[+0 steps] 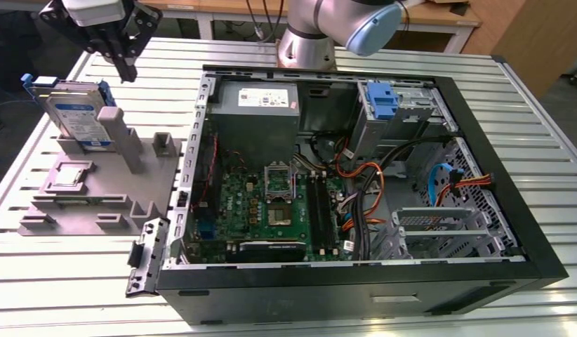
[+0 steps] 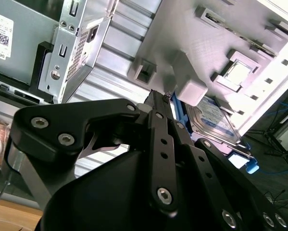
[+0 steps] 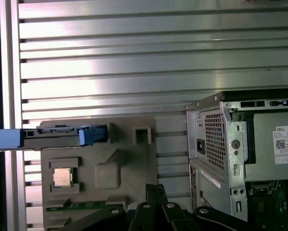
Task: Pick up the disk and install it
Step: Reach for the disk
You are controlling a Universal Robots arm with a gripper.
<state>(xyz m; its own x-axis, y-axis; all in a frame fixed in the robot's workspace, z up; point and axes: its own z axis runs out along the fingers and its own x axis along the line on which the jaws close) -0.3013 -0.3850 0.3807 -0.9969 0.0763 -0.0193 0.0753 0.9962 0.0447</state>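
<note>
1. The end effector (image 1: 128,74) hangs with its black fingers pointing down, drawn close together with nothing between them; the closed tips also show in both wrist views (image 2: 155,94) (image 3: 156,187)
2. It hovers over the grey holder (image 1: 111,189), higher than the disk and toward the exterior view's right of it, well apart from it
3. The disk (image 1: 78,116) stands on edge in a slot at the end of the holder farther from the exterior camera, with its white-and-blue label facing outward and a blue frame around its edges
4. The first wrist view shows the disk (image 3: 57,136) edge-on, while the second wrist view catches its label side (image 2: 213,118)
5. A small square chip (image 1: 71,175) sits in a recess of the holder, near the disk
6. The holder lies on a slatted metal desk (image 1: 73,281), just beside an open computer case (image 1: 363,302)
7. Inside the case are a green board (image 1: 269,203) and a blue bracket (image 1: 382,98) in a drive bay
</note>
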